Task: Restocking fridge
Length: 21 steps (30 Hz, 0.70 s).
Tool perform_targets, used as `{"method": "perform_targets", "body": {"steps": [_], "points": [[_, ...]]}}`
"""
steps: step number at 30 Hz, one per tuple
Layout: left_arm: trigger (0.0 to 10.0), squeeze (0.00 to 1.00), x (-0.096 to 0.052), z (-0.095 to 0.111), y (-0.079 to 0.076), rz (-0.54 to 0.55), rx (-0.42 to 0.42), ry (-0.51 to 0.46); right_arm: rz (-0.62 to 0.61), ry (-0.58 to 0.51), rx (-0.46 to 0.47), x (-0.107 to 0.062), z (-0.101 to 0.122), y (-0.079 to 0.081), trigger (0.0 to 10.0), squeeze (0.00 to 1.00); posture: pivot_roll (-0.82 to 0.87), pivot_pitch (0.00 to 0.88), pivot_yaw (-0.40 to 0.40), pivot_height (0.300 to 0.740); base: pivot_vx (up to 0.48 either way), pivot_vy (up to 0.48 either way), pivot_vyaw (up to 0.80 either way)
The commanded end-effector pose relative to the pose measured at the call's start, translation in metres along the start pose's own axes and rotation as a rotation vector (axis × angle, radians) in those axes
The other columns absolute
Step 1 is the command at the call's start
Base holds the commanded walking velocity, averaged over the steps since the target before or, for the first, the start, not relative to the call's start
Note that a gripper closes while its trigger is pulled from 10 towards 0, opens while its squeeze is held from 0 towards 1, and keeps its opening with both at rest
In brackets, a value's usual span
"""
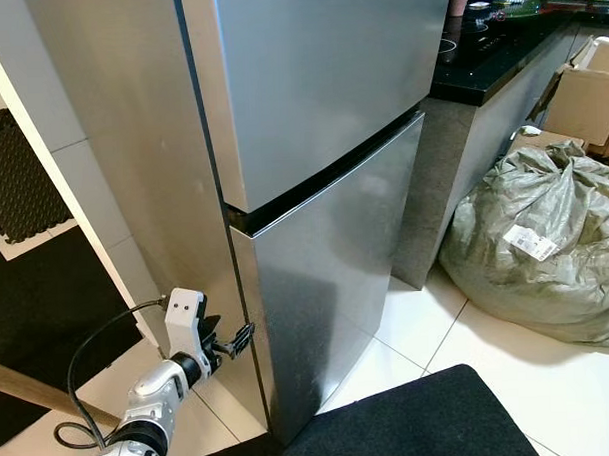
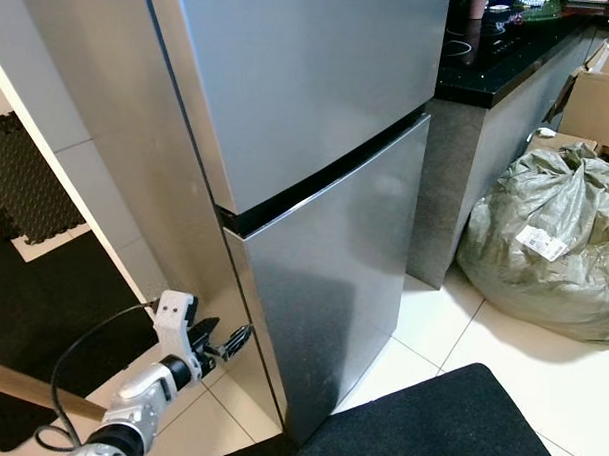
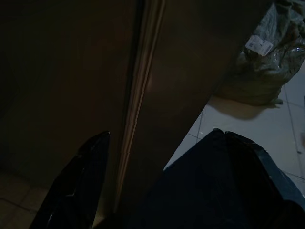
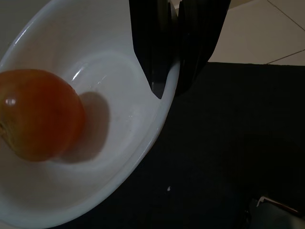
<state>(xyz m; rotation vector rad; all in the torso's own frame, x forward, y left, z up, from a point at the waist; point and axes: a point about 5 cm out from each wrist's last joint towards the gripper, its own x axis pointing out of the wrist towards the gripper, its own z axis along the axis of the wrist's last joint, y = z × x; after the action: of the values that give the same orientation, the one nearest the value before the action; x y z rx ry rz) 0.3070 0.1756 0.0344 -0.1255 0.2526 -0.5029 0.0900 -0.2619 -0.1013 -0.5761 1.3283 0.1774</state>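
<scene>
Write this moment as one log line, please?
left claw: open, at lower fridge door edge | right claw: shut on white bowl rim | bowl: holds orange fruit | doors: closed

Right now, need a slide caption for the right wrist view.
Right hand grips the rim of a white bowl holding an orange-red fruit above a dark mat.

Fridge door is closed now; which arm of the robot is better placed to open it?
Left. The left gripper is at the edge of the lower fridge door, its jaws open astride the seam. The right gripper is occupied: it is shut on the rim of a white bowl holding an orange fruit.
</scene>
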Motion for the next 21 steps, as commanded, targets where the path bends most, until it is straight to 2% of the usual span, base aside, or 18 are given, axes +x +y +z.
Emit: {"method": "perform_targets", "body": {"steps": [1,6,12,21], "points": [[10.0,0.00,0.008,0.008,-0.003,0.023,0.052,-0.017,0.002,-0.011,0.006,0.000,0.002,0.002,10.0,0.00,-0.13,0.000,0.035,0.740,0.000,0.000,0.00],[10.0,0.00,0.018,0.024,-0.006,0.065,0.096,-0.078,0.004,-0.012,0.011,0.000,0.002,0.003,10.0,0.00,-0.14,0.000,0.033,0.740,0.000,0.000,0.00],[10.0,0.00,0.023,0.036,-0.005,0.101,0.114,-0.124,0.004,-0.010,0.014,0.000,0.001,0.002,10.0,0.00,-0.14,0.000,0.026,0.740,0.000,0.000,0.00],[10.0,0.00,0.028,0.045,-0.007,0.113,0.119,-0.156,0.003,-0.008,0.021,0.000,0.000,0.001,10.0,0.00,-0.14,0.000,0.020,0.740,0.000,0.000,0.00]]}}
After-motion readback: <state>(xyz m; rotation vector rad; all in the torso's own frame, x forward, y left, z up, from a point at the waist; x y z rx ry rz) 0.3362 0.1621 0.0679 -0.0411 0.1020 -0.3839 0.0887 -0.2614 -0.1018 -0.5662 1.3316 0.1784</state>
